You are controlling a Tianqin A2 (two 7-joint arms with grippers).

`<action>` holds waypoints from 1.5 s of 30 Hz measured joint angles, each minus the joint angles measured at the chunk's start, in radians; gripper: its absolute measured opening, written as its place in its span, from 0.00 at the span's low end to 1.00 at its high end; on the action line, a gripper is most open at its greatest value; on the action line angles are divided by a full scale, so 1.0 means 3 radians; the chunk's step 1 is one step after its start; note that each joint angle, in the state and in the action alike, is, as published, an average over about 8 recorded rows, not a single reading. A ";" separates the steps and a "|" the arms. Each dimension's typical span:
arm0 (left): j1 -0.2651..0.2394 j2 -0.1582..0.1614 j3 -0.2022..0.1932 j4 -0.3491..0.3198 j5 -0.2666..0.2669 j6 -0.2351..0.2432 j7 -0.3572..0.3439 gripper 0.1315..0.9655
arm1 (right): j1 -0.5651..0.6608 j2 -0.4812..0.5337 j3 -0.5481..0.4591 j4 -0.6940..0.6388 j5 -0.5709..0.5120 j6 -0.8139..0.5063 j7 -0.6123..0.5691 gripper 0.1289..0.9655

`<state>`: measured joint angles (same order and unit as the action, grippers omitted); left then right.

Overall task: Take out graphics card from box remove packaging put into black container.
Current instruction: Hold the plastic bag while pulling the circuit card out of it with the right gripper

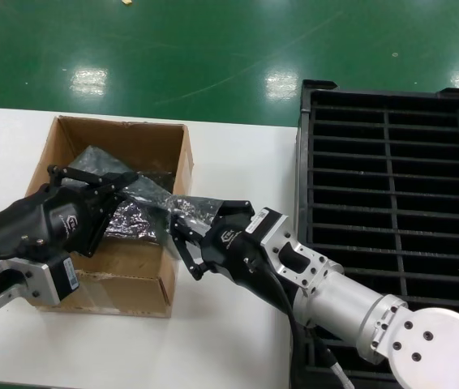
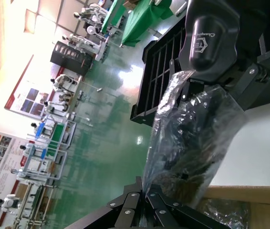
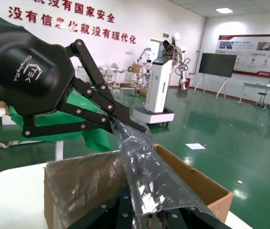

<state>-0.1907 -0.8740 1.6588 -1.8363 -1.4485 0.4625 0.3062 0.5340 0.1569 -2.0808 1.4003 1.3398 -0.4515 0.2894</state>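
Observation:
A crinkly grey-silver packaging bag (image 1: 160, 198) hangs stretched between my two grippers, above the right wall of the brown box (image 1: 177, 259). My left gripper (image 1: 130, 183) reaches over the box and is shut on the bag's left end; its own view shows the film pinched between its tips (image 2: 144, 191). My right gripper (image 1: 178, 225), just outside the box, is closing on the bag's other end (image 3: 149, 212). Something dark shows through the packaging (image 2: 192, 138); I cannot tell whether it is the graphics card. The black container (image 1: 302, 203) stands to the right.
More shiny grey plastic (image 1: 124, 220) lies in the bottom of the box. The white table (image 1: 238, 154) ends at a green floor behind. My right arm's silver forearm (image 1: 351, 304) crosses the container's near left corner.

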 joint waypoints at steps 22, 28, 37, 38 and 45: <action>0.0000 0.0000 0.0000 0.0000 0.0000 0.0000 0.0000 0.01 | -0.0376 0.0281 0.0275 0.0690 -0.0158 -0.0148 0.0218 0.07; 0.0000 0.0000 0.0000 0.0000 0.0000 0.0000 0.0000 0.01 | -0.0554 0.0534 0.0410 0.1010 -0.0122 -0.0235 0.0264 0.07; 0.0000 0.0000 0.0000 0.0000 0.0000 0.0000 0.0000 0.01 | -0.0817 0.1100 0.0783 0.1537 -0.0063 -0.0407 0.0465 0.07; 0.0000 0.0000 0.0000 0.0000 0.0000 0.0000 0.0000 0.01 | -0.0842 0.1184 0.0838 0.1598 -0.0050 -0.0436 0.0496 0.07; 0.0000 0.0000 0.0000 0.0000 0.0000 0.0000 0.0000 0.01 | -0.0890 0.1752 0.1188 0.1911 0.0035 -0.0693 0.0803 0.07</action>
<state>-0.1907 -0.8739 1.6588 -1.8363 -1.4485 0.4625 0.3062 0.2671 0.6827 -1.7244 1.9736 1.3502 -0.6595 0.5303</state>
